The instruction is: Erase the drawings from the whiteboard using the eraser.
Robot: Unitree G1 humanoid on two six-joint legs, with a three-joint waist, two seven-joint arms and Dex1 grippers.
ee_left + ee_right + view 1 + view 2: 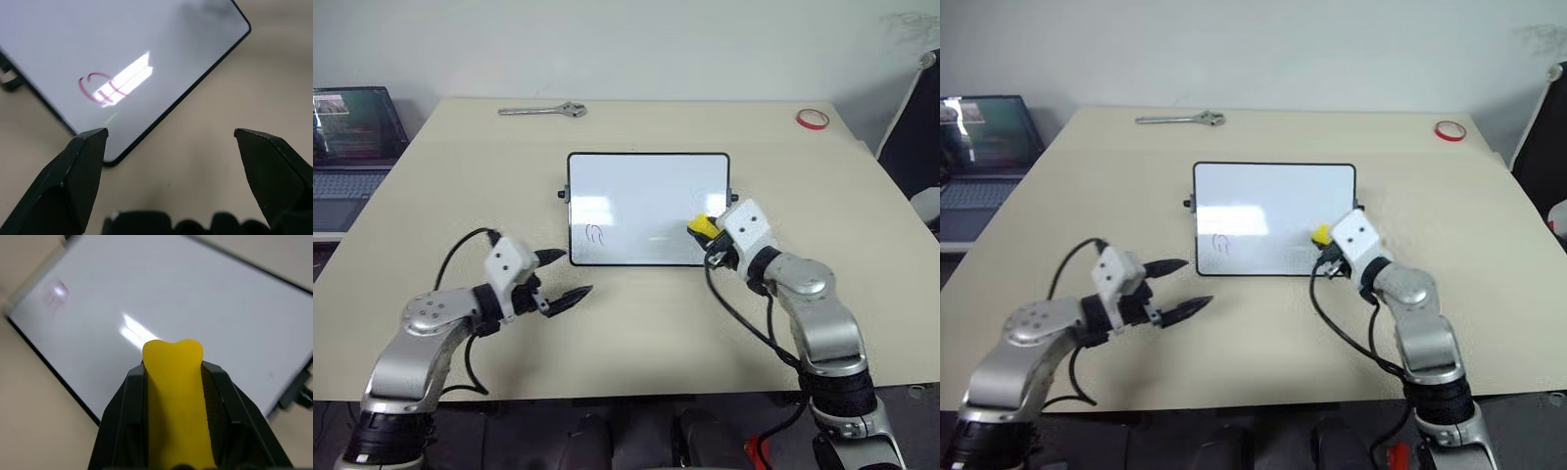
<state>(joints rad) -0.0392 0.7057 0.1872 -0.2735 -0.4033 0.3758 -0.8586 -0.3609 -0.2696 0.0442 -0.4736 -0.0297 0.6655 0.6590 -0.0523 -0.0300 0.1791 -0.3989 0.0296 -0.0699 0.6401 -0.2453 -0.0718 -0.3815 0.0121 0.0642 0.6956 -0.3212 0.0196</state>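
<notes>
The whiteboard (646, 186) lies flat in the middle of the table, white with a thin black frame. One small dark scribble, a drawing (595, 234), sits near its front left corner and shows again as the drawing (98, 87) in the left wrist view. My right gripper (710, 235) hovers over the board's front right corner, shut on the yellow eraser (177, 396), whose tip is the eraser (701, 225). My left gripper (566, 275) stands open just off the board's front left corner, holding nothing.
A metal wrench (544, 111) lies at the table's far edge, a red tape ring (812, 118) at the far right corner. A laptop (350, 137) stands on a side surface to the left. A dark chair (913, 127) is at the right.
</notes>
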